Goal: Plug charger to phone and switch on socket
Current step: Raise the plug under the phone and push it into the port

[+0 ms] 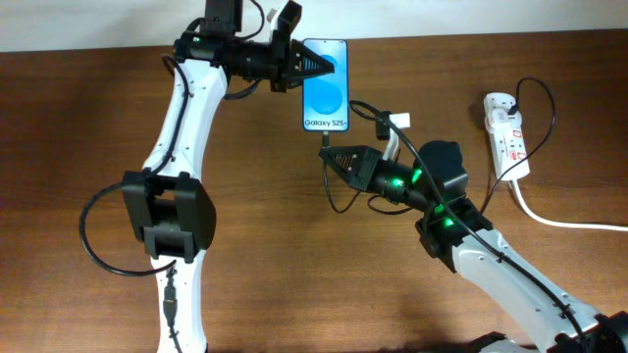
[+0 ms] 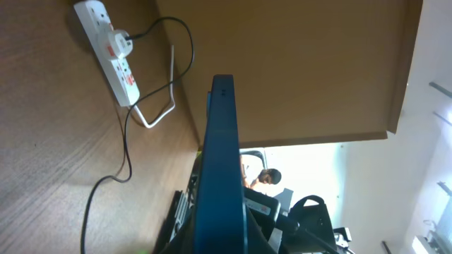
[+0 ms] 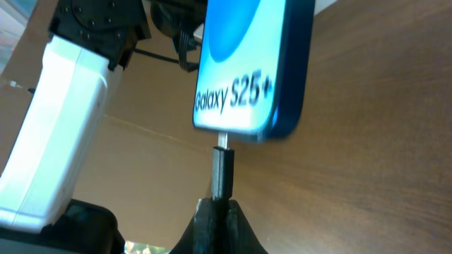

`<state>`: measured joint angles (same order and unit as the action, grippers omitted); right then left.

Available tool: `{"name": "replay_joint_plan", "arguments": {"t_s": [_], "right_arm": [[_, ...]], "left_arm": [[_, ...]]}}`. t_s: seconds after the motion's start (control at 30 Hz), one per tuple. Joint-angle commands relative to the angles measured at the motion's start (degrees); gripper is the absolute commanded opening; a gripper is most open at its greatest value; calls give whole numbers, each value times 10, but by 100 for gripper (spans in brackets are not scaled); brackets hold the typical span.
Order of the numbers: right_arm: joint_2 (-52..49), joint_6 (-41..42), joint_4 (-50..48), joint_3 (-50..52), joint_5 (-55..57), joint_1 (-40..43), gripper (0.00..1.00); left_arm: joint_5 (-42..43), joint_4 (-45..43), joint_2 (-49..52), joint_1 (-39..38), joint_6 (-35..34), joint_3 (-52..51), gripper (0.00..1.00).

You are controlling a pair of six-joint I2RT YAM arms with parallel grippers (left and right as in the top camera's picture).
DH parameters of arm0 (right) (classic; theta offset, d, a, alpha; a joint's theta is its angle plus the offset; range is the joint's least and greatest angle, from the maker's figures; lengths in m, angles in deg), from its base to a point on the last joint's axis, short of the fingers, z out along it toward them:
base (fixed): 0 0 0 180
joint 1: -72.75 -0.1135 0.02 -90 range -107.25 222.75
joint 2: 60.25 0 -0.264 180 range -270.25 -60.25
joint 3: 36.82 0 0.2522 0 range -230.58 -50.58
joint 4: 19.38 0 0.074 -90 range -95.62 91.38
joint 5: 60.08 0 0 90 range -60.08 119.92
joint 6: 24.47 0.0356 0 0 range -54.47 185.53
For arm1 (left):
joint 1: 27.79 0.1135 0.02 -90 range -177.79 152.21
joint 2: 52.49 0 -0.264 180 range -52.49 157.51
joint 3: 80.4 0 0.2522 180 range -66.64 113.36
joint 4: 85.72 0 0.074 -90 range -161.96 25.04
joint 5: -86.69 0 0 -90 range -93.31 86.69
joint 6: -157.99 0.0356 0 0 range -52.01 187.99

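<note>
Two arms meet at the phone (image 1: 325, 86) in the overhead view. It sits toward the far edge of the table (image 1: 88, 118), its long axis running far to near, with the "Galaxy S25" end pointing at the near side. The left gripper (image 1: 312, 67) comes in from the side and is clamped on the phone's upper part. The right gripper (image 1: 332, 154) sits just below the phone's near end, pinched on the charger (image 1: 326, 145), whose plug points up at the phone. The socket (image 1: 505, 132) lies well apart on the right, lengthwise the same way as the phone, and a white cord (image 1: 564, 222) trails off from it.

From the left wrist, the phone (image 2: 220, 155) shows edge-on, a thin blue strip held roughly flat above the table. The socket (image 2: 109, 49) lies beyond, with the charger's black cable (image 2: 127, 152) curling away from it.

The right wrist shows the join. The fingers (image 3: 205, 219) are closed together on the black plug (image 3: 223, 169), which stands in line with the phone's (image 3: 254, 70) long axis. Its metal tip meets the phone's lower edge, and whether it is fully seated I cannot tell.
</note>
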<state>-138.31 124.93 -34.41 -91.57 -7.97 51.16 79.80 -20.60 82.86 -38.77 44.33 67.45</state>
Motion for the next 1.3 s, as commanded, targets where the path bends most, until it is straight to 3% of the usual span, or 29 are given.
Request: {"name": "replay_joint_plan", "arguments": {"t_s": [0.0, 1.07, 1.17, 1.27], "right_arm": [[-3, -3, -3, 2, 13, 7, 4], [-3, -2, -6, 2, 8, 33, 4], [-3, -2, -6, 2, 4, 33, 15], [-3, -2, -6, 2, -1, 33, 20]], "left_arm": [[28, 1, -12, -14, -7, 5, 0], [30, 1, -12, -23, -1, 5, 0], [26, 0, -12, -18, -1, 5, 0], [26, 0, -12, -10, -1, 5, 0]]}}
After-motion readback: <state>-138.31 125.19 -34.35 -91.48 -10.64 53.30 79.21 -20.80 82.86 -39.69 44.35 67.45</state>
